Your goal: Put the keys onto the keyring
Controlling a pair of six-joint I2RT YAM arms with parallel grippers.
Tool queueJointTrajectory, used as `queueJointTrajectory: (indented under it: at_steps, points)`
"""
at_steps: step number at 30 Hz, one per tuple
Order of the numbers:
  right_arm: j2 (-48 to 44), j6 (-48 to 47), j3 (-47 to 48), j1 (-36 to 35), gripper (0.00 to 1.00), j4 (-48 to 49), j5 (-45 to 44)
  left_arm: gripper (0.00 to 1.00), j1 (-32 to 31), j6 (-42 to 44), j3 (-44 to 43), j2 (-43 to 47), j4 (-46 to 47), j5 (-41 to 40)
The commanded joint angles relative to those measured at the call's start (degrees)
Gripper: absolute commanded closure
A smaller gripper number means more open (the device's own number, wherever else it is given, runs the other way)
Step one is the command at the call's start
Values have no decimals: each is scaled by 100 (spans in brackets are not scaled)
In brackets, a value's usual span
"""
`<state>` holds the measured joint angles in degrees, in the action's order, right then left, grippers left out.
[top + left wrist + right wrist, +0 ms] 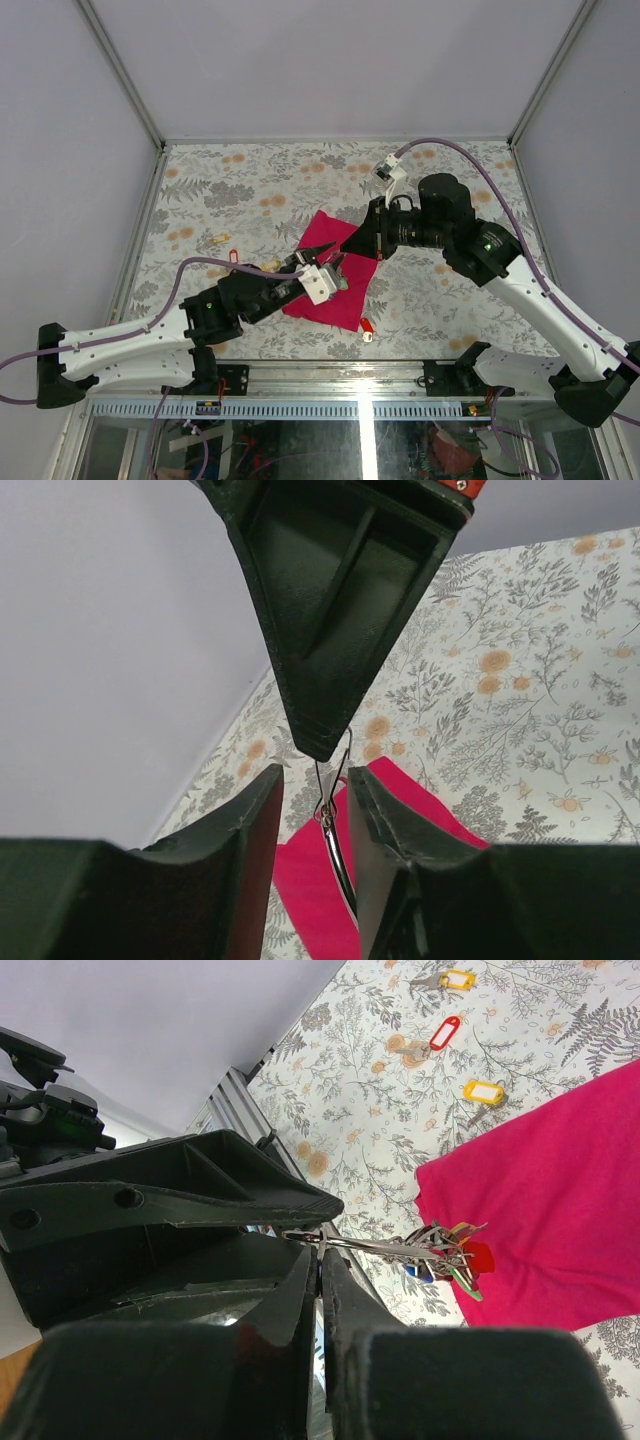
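The keyring [400, 1248] hangs in the air over the magenta cloth, its bunch of keys and coloured tags [445, 1252] at the lower end. My right gripper [320, 1260] is shut on a thin wire loop at the ring's top. My left gripper [315, 790] is open. The ring [340, 855] passes edge-on between its fingers, close against the right-hand finger [385, 830]. In the top view both grippers, left [322, 252] and right [346, 250], meet over the cloth. Loose keys lie on the table: one with a yellow tag [455, 978], one with a red tag [440, 1032], another with a yellow tag [483, 1091].
The magenta cloth [330, 290] lies at the table's middle. A red-headed key [366, 325] lies just off the cloth's near corner. The three tagged keys sit left of the cloth [235, 253]. A metal rail [300, 368] runs along the near edge.
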<state>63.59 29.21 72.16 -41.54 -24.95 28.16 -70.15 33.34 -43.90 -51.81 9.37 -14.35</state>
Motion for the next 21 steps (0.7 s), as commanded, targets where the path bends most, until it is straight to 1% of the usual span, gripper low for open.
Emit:
queueJointTrajectory:
  at_steps: [1, 10, 12, 13, 14, 20, 21]
  points:
    - [-101, 102, 365, -38, 100, 263, 196, 69, -37, 270, 20, 57, 331, 80]
    - [-71, 129, 363, -38, 100, 262, 247, 79, -37, 312, 0, 48, 345, 104]
    - [-66, 142, 362, -34, 100, 261, 262, 86, -34, 296, -8, 42, 335, 94]
    - [-59, 134, 356, -37, 100, 269, 265, 96, -37, 266, -20, 33, 335, 75]
    - [-58, 144, 353, -38, 100, 270, 273, 100, -41, 211, -33, 25, 338, 18]
    - [-72, 83, 301, -36, 99, 262, 179, 100, -39, -285, -57, 117, 534, -364]
    - [-93, 75, 299, -38, 92, 262, 140, 100, -38, -358, -50, 145, 559, -386]
